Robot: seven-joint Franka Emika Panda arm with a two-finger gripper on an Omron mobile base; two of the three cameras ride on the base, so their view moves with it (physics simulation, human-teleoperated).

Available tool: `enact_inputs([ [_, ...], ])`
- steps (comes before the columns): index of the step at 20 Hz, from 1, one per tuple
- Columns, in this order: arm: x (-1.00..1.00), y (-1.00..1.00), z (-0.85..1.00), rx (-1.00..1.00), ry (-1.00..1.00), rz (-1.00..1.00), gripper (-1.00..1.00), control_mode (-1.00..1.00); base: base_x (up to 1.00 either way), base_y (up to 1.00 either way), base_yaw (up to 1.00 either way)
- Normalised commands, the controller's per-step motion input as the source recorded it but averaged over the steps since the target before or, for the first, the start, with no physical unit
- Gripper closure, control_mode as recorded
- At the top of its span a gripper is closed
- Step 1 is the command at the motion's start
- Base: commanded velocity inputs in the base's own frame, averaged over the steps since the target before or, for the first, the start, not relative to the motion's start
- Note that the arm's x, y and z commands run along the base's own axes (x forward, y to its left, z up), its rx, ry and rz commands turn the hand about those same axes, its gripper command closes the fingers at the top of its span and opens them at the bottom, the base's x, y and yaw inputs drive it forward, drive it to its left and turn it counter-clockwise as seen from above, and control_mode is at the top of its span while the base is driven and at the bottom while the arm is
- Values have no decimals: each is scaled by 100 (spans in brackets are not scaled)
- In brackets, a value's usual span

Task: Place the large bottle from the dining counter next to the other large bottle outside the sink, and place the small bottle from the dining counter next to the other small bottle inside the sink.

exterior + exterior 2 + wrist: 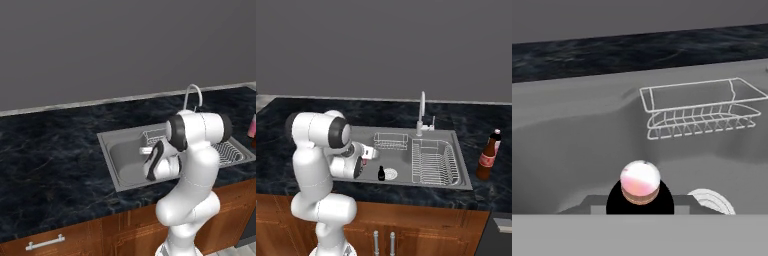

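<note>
One relation matters rn, going big to small. Rectangular stainless steel sink (421,165) w/ its tall curved steel faucet (421,112) and wire dish rack (433,161) is sunk in the black marbled countertop (55,160), and my arm is reaching down into the left half of the basin. Tall dark brown bottle w/ red label (488,156) is standing upright on the counter just right of the sink, so imo that half is done. My two-finger gripper (372,153) is clamped on the short pinkish bottle w/ white and pink cap (640,181); in the hand cam I'm looking along its length, so the long axis runs roughly along the hand. Tiny all-black bottle (381,173) stands upright on the basin floor by the round drain (390,173), below and slightly right of my hand in the right base cam, near but not touching. So I'd guess next is down and a bit toward it.
</note>
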Motion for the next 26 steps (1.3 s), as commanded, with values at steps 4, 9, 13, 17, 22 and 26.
enact_inputs([
  [4,0,11,-37,0,0,0,100,-100,0,0,0],
  [9,0,11,-37,0,0,0,100,-100,0,0,0],
  [13,0,6,-35,0,0,0,100,-100,0,0,0],
  [17,3,2,-25,0,0,-1,100,-100,0,0,0],
  [22,7,0,-14,0,0,-2,100,-100,0,0,0],
  [26,9,0,-11,0,-2,-3,100,-100,0,0,0],
])
